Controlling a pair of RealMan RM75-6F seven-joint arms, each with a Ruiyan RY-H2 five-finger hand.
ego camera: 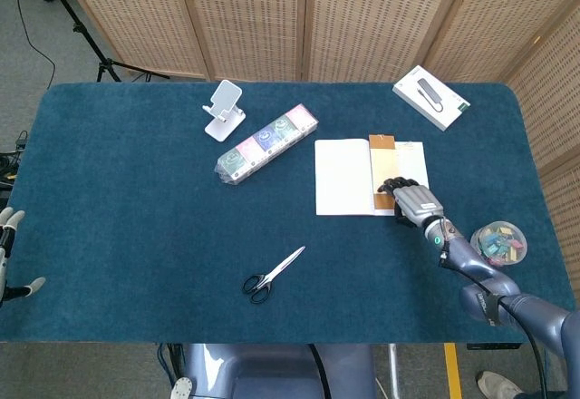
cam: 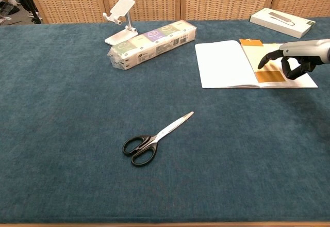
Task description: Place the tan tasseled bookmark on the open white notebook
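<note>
Right hand point(cam: 295, 62) hovers over the near right corner of the open white notebook point(ego camera: 344, 178), fingers loosely curled downward and apart, holding nothing; contact with the page cannot be confirmed. Tan tasseled bookmark point(cam: 264, 62) lies flat on the notebook's right page beside the centre fold. Left hand point(ego camera: 9, 256) sits at the table's point(ego camera: 136, 218) far left edge, fingers spread, empty

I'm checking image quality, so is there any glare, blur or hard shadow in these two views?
Head view: even light, sharp, no glare on the notebook. Chest view: soft shadow under the right hand and beside the scissors; slight wide-angle bowing along the table's far edge.
</note>
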